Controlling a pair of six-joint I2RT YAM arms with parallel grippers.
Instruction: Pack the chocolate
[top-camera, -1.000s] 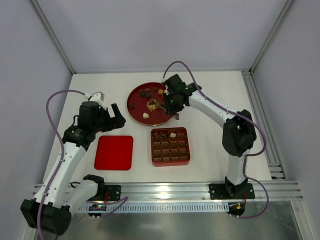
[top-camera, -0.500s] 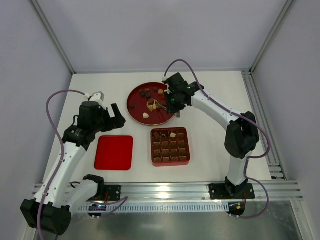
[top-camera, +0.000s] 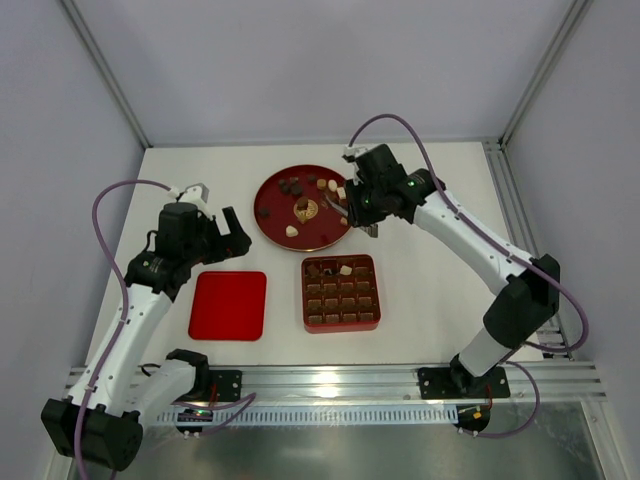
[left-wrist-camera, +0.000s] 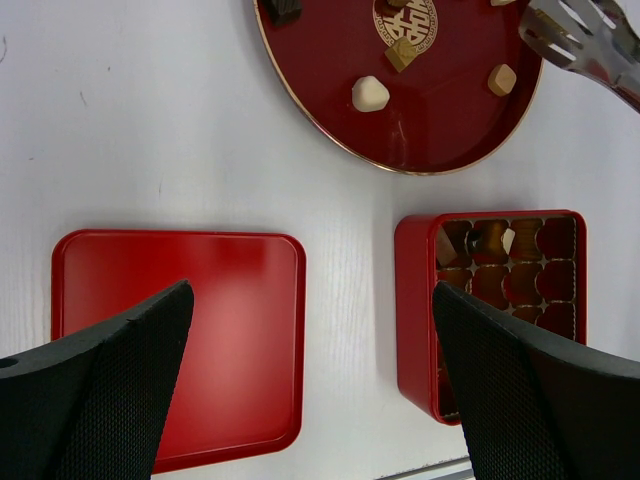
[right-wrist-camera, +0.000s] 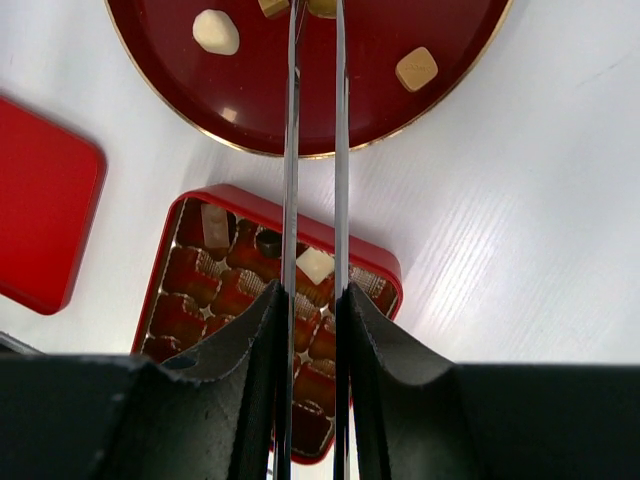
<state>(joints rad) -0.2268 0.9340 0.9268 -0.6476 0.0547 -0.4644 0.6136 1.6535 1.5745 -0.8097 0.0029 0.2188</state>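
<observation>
The right gripper (right-wrist-camera: 312, 295) is clamping thin metal tongs (right-wrist-camera: 292, 150) over a round red plate (left-wrist-camera: 450, 120) of brown and cream chocolate pieces (left-wrist-camera: 370, 93). The left gripper (left-wrist-camera: 312, 295) is hovering open.

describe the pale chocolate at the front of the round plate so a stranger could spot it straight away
Find the round red plate behind the square red box. On its near-left part, on the side toward the flat red lid, lies one cream-white chocolate. It is a rounded lump, while the nearest pieces are tan cubes.
</observation>
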